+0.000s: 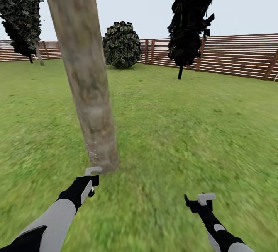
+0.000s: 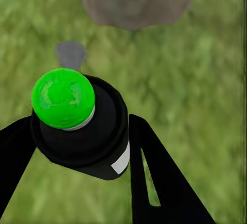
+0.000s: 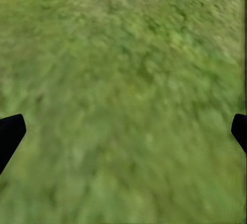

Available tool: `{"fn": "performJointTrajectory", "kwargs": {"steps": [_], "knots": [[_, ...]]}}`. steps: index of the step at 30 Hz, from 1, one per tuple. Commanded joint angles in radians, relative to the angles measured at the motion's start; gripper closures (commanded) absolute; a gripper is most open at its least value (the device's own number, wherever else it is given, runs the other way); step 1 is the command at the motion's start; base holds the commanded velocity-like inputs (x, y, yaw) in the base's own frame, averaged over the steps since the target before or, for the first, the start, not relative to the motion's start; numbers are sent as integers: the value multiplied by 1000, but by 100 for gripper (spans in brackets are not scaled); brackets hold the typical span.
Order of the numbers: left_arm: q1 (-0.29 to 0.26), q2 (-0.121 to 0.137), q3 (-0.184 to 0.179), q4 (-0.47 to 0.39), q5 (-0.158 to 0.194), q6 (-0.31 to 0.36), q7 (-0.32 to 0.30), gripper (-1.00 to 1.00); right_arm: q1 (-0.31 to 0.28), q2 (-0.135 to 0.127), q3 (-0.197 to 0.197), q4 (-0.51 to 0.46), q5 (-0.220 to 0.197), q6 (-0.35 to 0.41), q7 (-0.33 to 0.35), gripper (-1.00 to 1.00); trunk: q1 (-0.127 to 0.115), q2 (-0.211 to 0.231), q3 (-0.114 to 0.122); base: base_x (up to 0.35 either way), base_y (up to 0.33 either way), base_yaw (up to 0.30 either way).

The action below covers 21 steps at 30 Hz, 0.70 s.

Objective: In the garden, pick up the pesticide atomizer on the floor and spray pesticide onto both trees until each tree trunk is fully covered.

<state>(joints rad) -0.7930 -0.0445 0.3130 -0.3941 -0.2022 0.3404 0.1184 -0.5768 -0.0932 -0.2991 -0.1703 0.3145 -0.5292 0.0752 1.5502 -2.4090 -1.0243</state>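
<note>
**Left gripper holds the atomizer at the foot of the trunk**

The left gripper's point(image 2: 82, 147) two black fingers point(image 2: 154, 183) pinch the small black pesticide atomizer bottle with its bright green round cap and white label patch point(image 2: 80, 126), one finger on each side of its body. In the head view the left gripper point(image 1: 89, 184) sits low over the grass, just beside the base of the thick, smooth, grey-tan mottled tree trunk point(image 1: 87, 85). A scatter of tiny white pesticide specks point(image 1: 92, 152) shows on the lowest part of that trunk. The left wrist view also catches the trunk's rounded base point(image 2: 135, 0) just beyond the bottle.

The right gripper point(image 3: 123, 131) has its black fingers point(image 3: 10, 134) spread wide, with nothing but grass between them. In the head view the right gripper point(image 1: 200, 202) hangs over the green grass lawn point(image 1: 185, 128), well apart from the trunk.

Farther out stand a round dark leafy bush point(image 1: 121, 45), a ragged black leaf crown on a slim stem point(image 1: 191, 20) and a brown horizontal-slat wooden fence point(image 1: 239, 55) along the edge of the lawn.
</note>
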Motion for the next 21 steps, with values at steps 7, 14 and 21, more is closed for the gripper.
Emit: {"fn": "performJointTrajectory", "kwargs": {"steps": [7,14,21], "knots": [[0,0,-1,0,0,-1,0,100,0,1,0,0,0,0,0,-100,0,0,0,124,-271,43],[0,0,-2,0,0,-1,0,100,0,1,0,0,0,0,0,-100,0,0,0,9,-273,257],[0,0,-2,0,0,-1,0,100,0,1,0,0,0,0,0,-100,0,0,0,0,-273,276]]}}
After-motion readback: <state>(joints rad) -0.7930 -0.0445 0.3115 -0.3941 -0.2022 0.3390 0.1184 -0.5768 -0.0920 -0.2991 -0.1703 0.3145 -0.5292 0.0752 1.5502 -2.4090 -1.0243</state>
